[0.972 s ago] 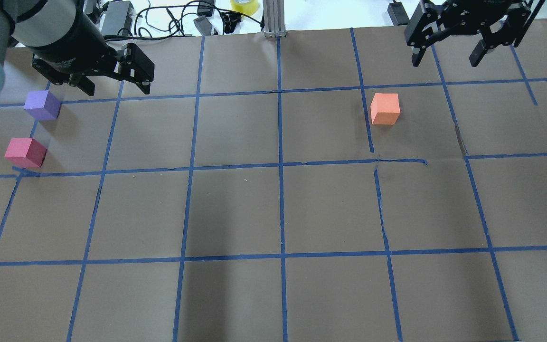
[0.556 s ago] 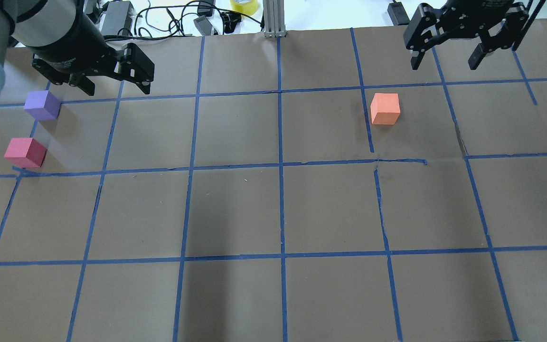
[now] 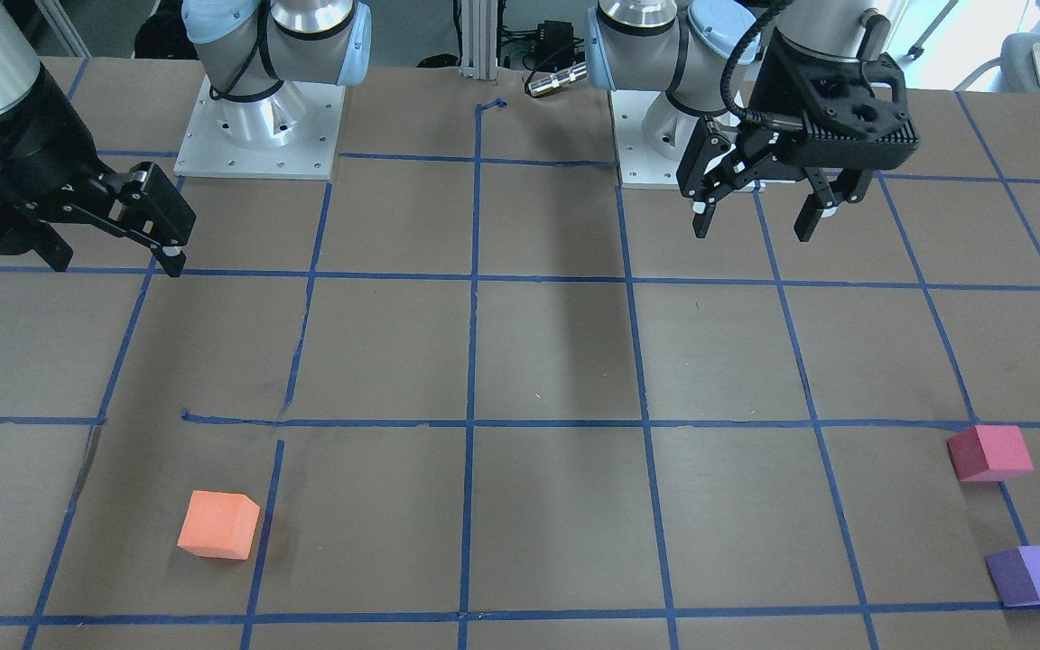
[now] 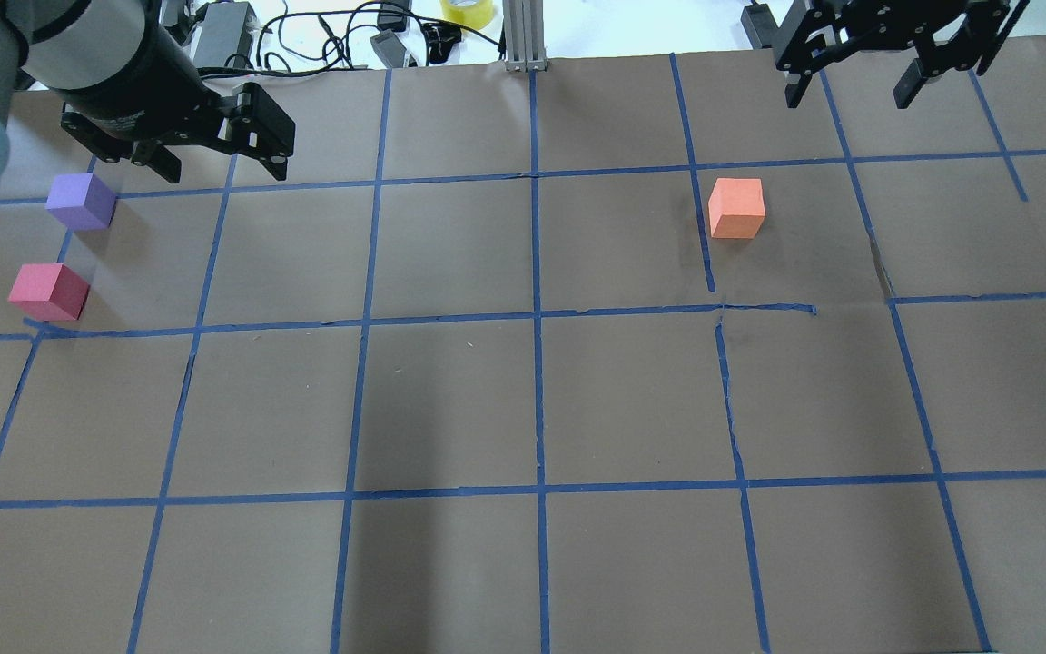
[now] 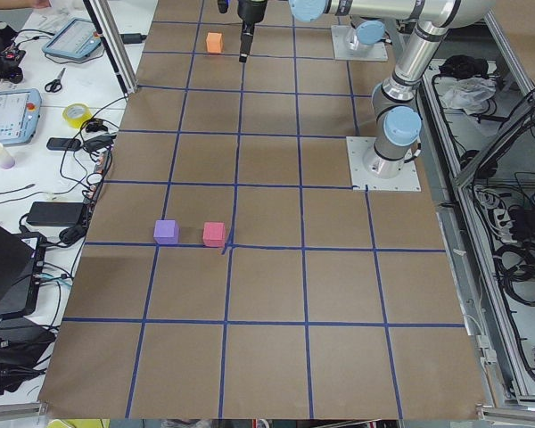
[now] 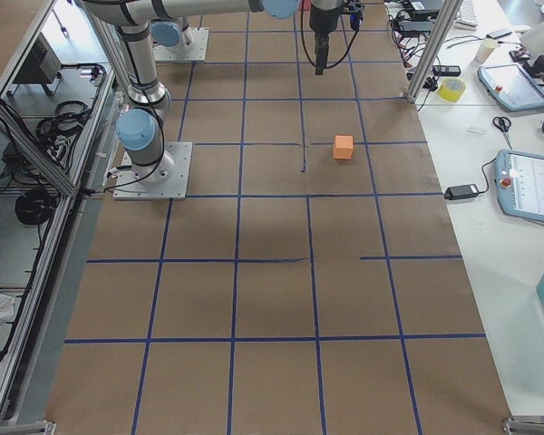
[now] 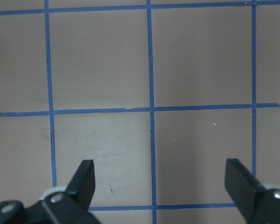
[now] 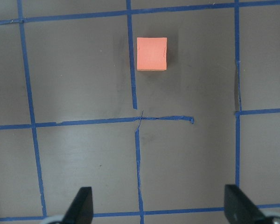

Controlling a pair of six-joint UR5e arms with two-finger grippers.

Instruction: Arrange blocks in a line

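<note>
The orange block [image 4: 736,207] sits alone right of centre on the brown paper; it also shows in the right wrist view [image 8: 151,53] and the front view [image 3: 218,524]. The purple block [image 4: 81,201] and the reddish-pink block [image 4: 48,292] stand apart, one behind the other, at the far left. My left gripper [image 4: 223,170] hangs open and empty above the table, to the right of the purple block. My right gripper [image 4: 847,98] is open and empty, high at the far right, on my side of the orange block. The left wrist view shows only bare paper between the left gripper's fingers [image 7: 86,170].
Blue tape lines divide the brown paper into squares. Beyond the far edge lie cables, power bricks, a yellow tape roll [image 4: 467,11] and an aluminium post [image 4: 523,36]. The two arm bases [image 3: 258,135] stand at the robot's side of the table.
My right gripper has moved toward the far edge of the table, toward the orange block, still open. The left gripper and the three blocks have not moved.
</note>
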